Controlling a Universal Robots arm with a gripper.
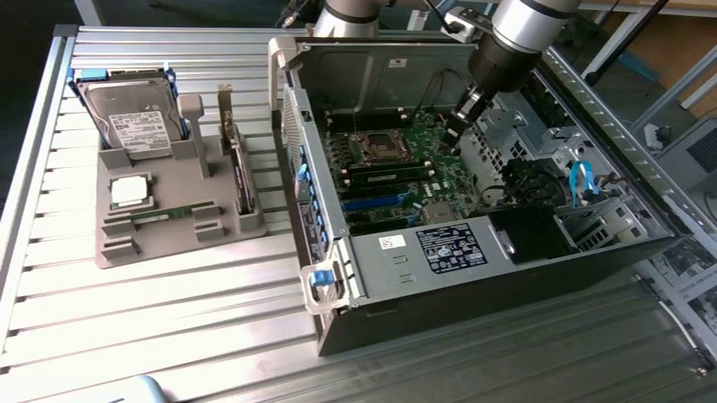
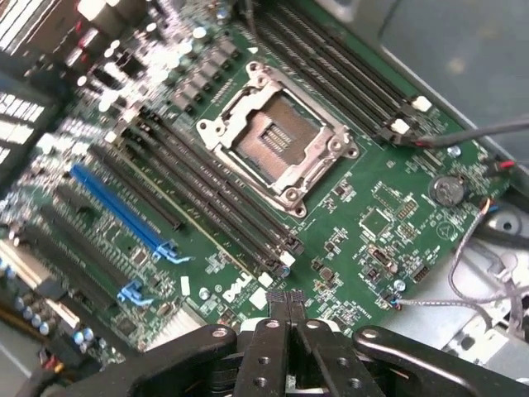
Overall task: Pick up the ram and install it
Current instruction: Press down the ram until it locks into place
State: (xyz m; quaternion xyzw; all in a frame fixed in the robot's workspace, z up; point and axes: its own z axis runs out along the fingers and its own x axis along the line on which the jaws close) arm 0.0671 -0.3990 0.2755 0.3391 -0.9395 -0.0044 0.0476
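One ram (image 1: 168,215), a thin green stick, lies flat in the grey holder (image 1: 123,243) on the exterior view's left. A second green ram (image 1: 387,178) sits among the memory slots of the motherboard (image 1: 442,180) inside the open computer case. My gripper (image 1: 463,112) hangs inside the case over the far part of the board, well away from the holder. In the wrist view its fingertips (image 2: 285,299) are pressed together with nothing between them. Below them lie the long black memory slots (image 2: 207,194) and the empty processor socket (image 2: 277,136).
The holder also carries a hard drive (image 1: 133,117), a square silver processor chip (image 1: 130,191) and an upright expansion card (image 1: 235,159). The case walls (image 1: 437,252) and a metal drive cage (image 1: 505,134) stand around the board. Loose wires (image 2: 479,240) cross the board's edge.
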